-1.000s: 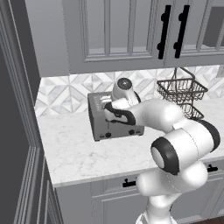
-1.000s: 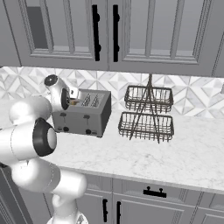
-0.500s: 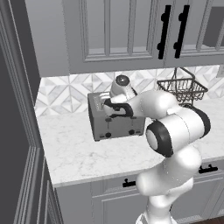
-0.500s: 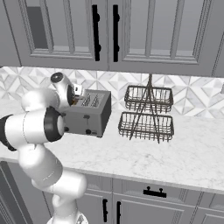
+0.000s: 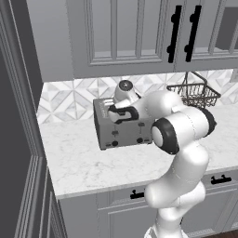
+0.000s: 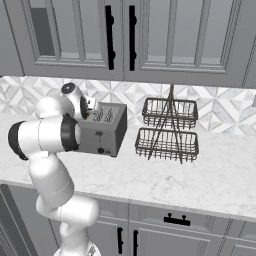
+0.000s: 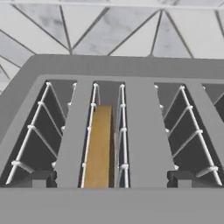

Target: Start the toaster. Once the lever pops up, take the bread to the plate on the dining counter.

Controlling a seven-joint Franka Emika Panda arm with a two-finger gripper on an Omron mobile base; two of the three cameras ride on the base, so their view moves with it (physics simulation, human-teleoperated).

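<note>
Toaster [image 5: 122,128] sits on the marble table [image 5: 88,162] near the tiled wall, w/ a two-tier wire basket [image 6: 169,131] beside it. Tool [image 5: 122,113] hovers right over the toaster top, jaws spread wide, pinching nothing. Hand view looks down into the slots: bread [image 7: 99,148] stands on edge in the 2nd slot from left, other slots showing wire guides.
</note>
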